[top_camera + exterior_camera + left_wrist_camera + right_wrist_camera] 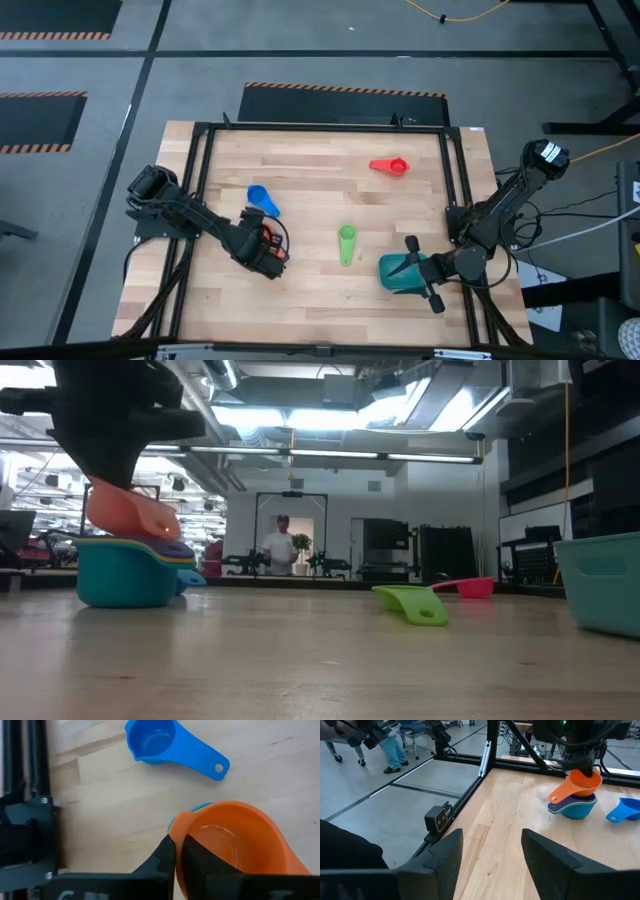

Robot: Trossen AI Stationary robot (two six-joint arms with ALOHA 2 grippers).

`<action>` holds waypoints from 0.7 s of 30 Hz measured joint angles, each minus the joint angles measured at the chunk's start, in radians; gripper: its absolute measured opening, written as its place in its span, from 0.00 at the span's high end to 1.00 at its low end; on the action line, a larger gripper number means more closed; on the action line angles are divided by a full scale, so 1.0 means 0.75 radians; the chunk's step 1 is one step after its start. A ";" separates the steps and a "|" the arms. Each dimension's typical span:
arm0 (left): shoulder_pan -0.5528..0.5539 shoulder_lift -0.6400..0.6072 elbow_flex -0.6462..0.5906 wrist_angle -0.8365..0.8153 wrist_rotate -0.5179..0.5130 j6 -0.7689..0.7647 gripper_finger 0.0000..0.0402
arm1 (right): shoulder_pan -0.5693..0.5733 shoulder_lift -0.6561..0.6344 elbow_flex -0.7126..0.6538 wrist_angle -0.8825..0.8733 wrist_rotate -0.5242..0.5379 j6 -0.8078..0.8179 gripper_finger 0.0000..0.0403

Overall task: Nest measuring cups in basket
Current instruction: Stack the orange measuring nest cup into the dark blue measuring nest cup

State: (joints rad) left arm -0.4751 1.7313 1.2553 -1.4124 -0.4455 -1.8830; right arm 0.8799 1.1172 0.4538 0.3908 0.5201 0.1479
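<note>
At the tabletop's left, your left end effector (179, 852) pinches the orange cup's (235, 837) rim to seat it on the nested stack (575, 805), while the right end effector (492, 852) waits open beside the teal basket (400, 272) at near right.

The pale butcher-block wooden table (320, 300), framed by black metal rails, carries everything. With the green plastic measuring cup (346, 243) near the middle as landmark: the dark blue plastic measuring cup (262, 199) lies on the boards to its left and a little farther back. The red plastic measuring cup (389, 165) lies well behind it, slightly right. The teal rounded-rectangular plastic basket (398, 273) sits just right and nearer the front. A stack of nested cups (575, 806), light blue lowest, rests left of it.
</note>
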 joint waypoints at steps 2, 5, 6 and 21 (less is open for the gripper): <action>0.000 0.000 -0.004 0.011 -0.001 0.000 0.97 | 0.000 0.000 0.000 0.000 0.001 -0.004 0.48; 0.000 0.000 -0.008 0.046 -0.002 0.000 0.97 | 0.000 0.000 0.000 0.000 0.001 -0.004 0.48; 0.000 0.000 -0.008 0.047 -0.003 0.000 0.97 | 0.000 0.000 0.000 0.000 0.001 -0.004 0.48; 0.002 0.000 -0.008 0.045 -0.011 0.002 0.85 | 0.000 0.000 0.000 0.000 0.000 -0.004 0.48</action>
State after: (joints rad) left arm -0.4735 1.7313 1.2495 -1.3785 -0.4536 -1.8812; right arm 0.8799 1.1172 0.4538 0.3909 0.5201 0.1448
